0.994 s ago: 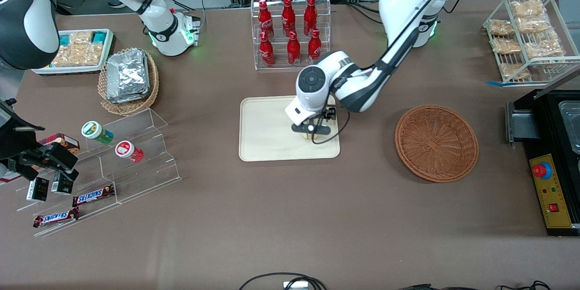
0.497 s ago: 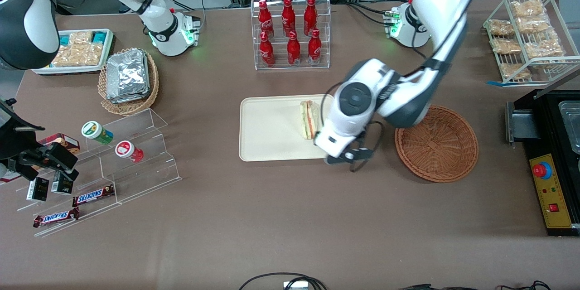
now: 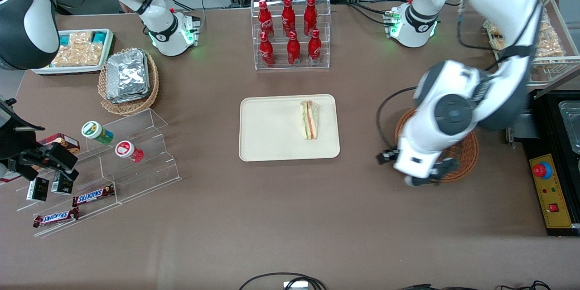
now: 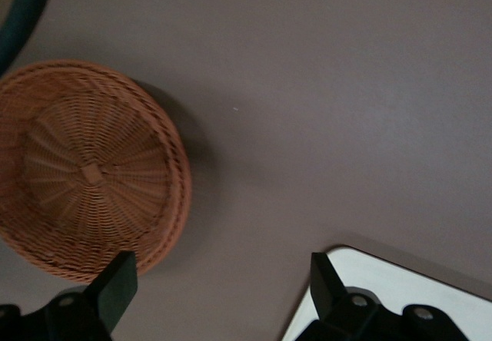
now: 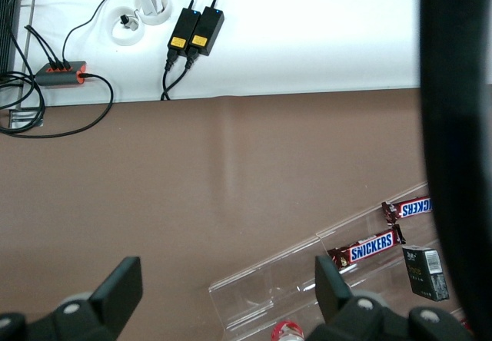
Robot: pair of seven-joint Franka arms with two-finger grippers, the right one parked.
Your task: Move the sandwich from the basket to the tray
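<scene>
The sandwich (image 3: pixel 309 119) lies on the tray (image 3: pixel 267 131), close to the tray edge that faces the basket and a little nearer its bottle-rack edge than its front-camera edge. It rests on an edge with the orange-red and green filling stripes showing along its length, and nothing touches it. By how things lie, the placing looks done.

It should handle as a light, soft thing: the bread would give under pressure and the layers could slide apart, so a gentle pinch across the two bread faces near the thick middle of the wedge would be the safest hold, not at the thin tip.

The tray sits near the middle of the worktop (image 3: pixel 290 217), flat, with its rim clear all round. The basket (image 3: pixel 466 154) stands apart from it, toward the working arm's end of the worktop; the wrist view shows its woven bowl bare.

The hand (image 3: pixel 419 176) hangs above the basket's rim nearest the front camera, well apart from the sandwich. In the wrist view its two fingers (image 4: pixel 115 283) stand spread wide with only bare worktop between them, so it is released and carries nothing.
</scene>
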